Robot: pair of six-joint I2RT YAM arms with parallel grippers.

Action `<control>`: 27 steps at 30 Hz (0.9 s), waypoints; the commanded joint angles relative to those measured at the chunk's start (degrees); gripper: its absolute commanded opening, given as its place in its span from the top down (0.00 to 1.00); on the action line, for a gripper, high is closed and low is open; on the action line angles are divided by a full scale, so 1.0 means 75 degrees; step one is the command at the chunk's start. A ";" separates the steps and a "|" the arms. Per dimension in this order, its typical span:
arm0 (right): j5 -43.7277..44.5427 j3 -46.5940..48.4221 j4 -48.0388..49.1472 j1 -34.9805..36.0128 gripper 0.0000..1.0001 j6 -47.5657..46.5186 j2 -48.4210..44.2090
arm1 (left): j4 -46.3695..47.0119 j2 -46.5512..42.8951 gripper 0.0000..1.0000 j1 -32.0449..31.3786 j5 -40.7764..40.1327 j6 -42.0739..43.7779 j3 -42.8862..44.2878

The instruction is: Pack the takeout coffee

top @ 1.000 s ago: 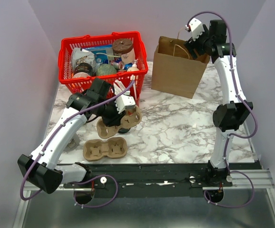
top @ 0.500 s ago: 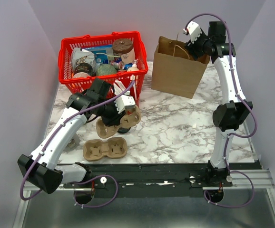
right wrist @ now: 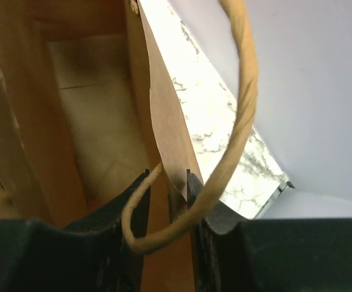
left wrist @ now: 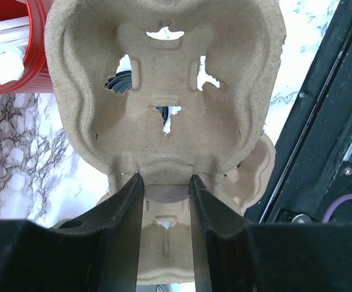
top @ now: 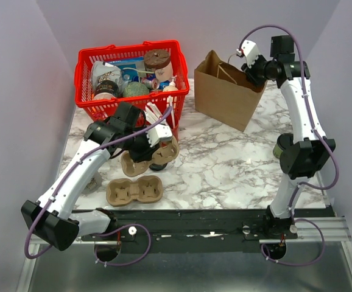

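Note:
My left gripper [top: 154, 143] [left wrist: 162, 179] is shut on the narrow middle of a brown pulp cup carrier [top: 153, 156] [left wrist: 164, 91], holding it tilted well above the marble table. A dark round edge [top: 159, 165] [left wrist: 120, 82] shows under the carrier and through its holes. I cannot tell whether that edge is the takeout coffee, which otherwise stays hidden. My right gripper [top: 251, 74] [right wrist: 167, 176] is at the top right of the brown paper bag [top: 225, 100]. Its jaws are closing on the bag's wall [right wrist: 164, 121], with the twisted handle [right wrist: 240, 103] looping across them.
A second pulp carrier [top: 133, 190] lies flat near the table's front edge. A red basket [top: 130, 47] full of groceries stands at the back left, close behind my left arm. Something grey [top: 91, 182] peeks out under the left forearm.
My right gripper is closing on the bag's rim and has shifted toward the table's front. The bag's top has leaned over with it. The left gripper and its carrier have not moved.

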 commanded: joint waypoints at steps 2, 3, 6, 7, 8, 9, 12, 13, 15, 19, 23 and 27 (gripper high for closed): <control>-0.0647 -0.0694 -0.0807 -0.0018 0.74 0.0249 -0.0841 | 0.0115 -0.0142 1.00 -0.0024 -0.0207 0.0225 -0.0162; -0.0798 -0.0904 -0.0843 -0.0007 0.76 0.0308 -0.0912 | 0.0126 -0.0119 1.00 -0.0024 -0.0218 0.0237 -0.0151; -0.1021 -0.1315 -0.0879 0.0017 0.82 0.0460 -0.1216 | 0.0127 -0.0026 1.00 -0.0036 -0.0207 0.0260 -0.0069; -0.1046 -0.1571 -0.0867 0.0017 0.83 0.0484 -0.1345 | 0.0126 0.0033 1.00 -0.0036 -0.0207 0.0260 -0.0022; -0.1057 -0.1678 -0.0832 0.0028 0.85 0.0577 -0.1392 | 0.0126 0.0057 1.00 -0.0047 -0.0207 0.0260 0.0071; -0.1104 -0.1772 -0.0820 0.0040 0.86 0.0624 -0.1463 | 0.0150 0.0080 1.00 -0.0036 -0.0218 0.0260 0.0130; -0.1232 -0.2066 -0.0878 0.0040 0.90 0.0636 -0.1709 | 0.0220 0.0127 1.00 -0.0036 -0.0347 0.0249 0.0388; -0.1280 -0.2113 -0.0879 0.0052 0.91 0.0625 -0.1791 | 0.0267 0.0127 1.00 -0.0036 -0.0359 0.0202 0.0470; -0.1397 -0.2253 -0.0925 0.0052 0.95 0.0520 -0.2095 | 0.0431 0.0104 1.00 -0.0047 -0.0417 0.0190 0.0809; -0.1748 -0.2686 -0.0890 0.0134 0.99 0.0262 -0.2798 | 0.0793 0.0057 1.00 -0.0047 -0.0523 0.0225 0.1571; -0.1948 -0.3062 -0.0936 0.0298 0.99 0.0284 -0.3454 | 0.1635 -0.0083 1.00 -0.0047 -0.0570 0.0237 0.2028; -0.2054 -0.3354 -0.1160 0.0392 0.99 0.0354 -0.3923 | 0.2258 -0.0154 1.00 -0.0106 -0.0675 0.0202 0.2321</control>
